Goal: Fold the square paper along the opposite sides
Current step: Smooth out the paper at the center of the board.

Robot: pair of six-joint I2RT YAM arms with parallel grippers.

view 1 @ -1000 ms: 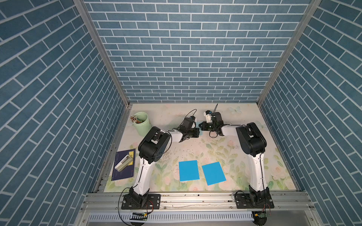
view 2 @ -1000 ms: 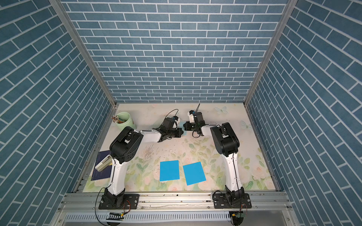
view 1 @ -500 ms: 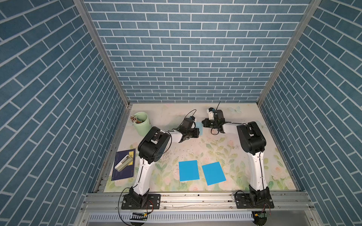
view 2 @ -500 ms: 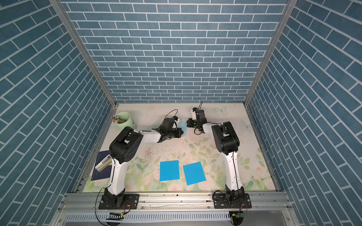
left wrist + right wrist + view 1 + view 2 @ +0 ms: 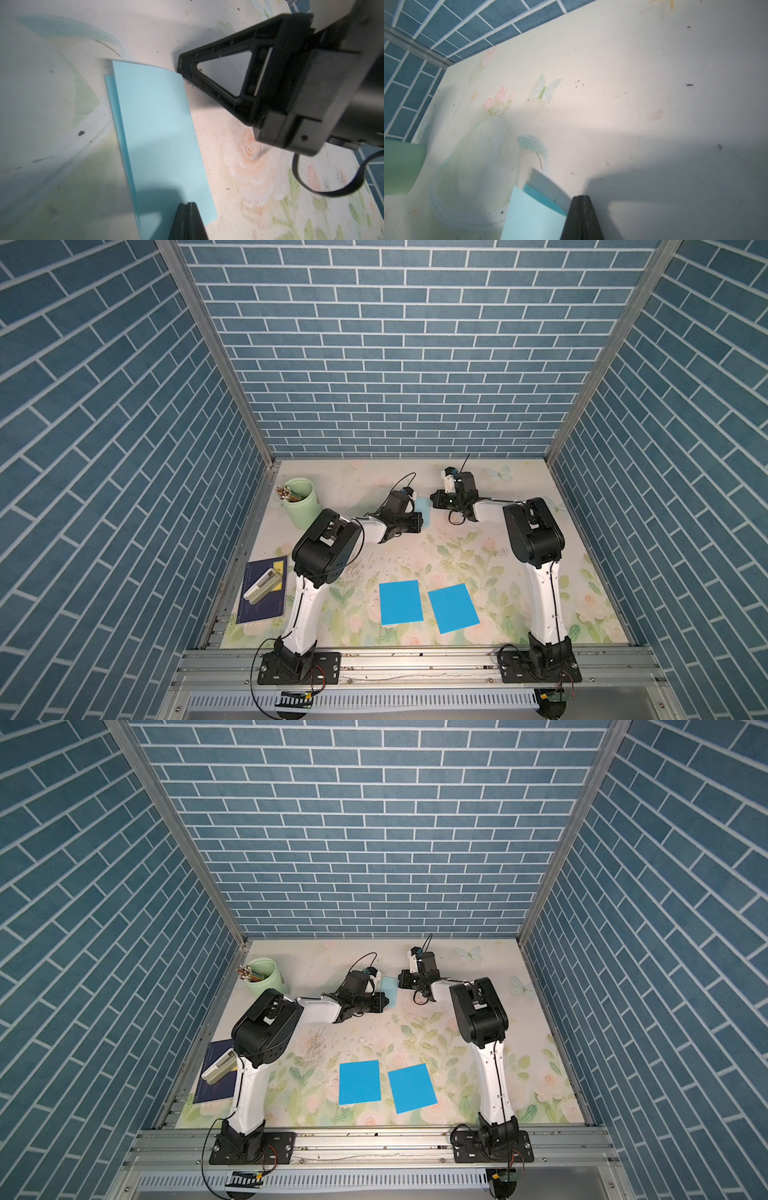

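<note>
Nearest the front edge of the desk point(image 5: 478, 556), a bright blue sheet point(image 5: 401, 602) and a second blue sheet point(image 5: 453, 608) lay flat side by side between the arm bases, with neither gripper near them. A dark notebook point(image 5: 262, 593) sat toward the front left corner.

Farther back, around the middle of the desk's far half, both arms met over the pale blue paper point(image 5: 160, 128), already doubled over on itself. The left gripper point(image 5: 188, 207), its jaws pressed together, bore on top of the folded sheet near one end and appeared to pin it, not pinch it. The right gripper point(image 5: 180, 66), also closed tight and holding nothing, had its tip at the paper's opposite corner; whether it touched could not be told. A green pencil cup point(image 5: 300, 502) stood near the far left corner.

The fold looked imperfect. A thin strip of the lower layer showed past the upper one, and the flap's far edge bowed upward. Creasing from here risked fixing that offset for good. A sideways nudge from the right gripper could pivot the sheet under the left tip, and lifting the left gripper early could let the flap spring open.
</note>
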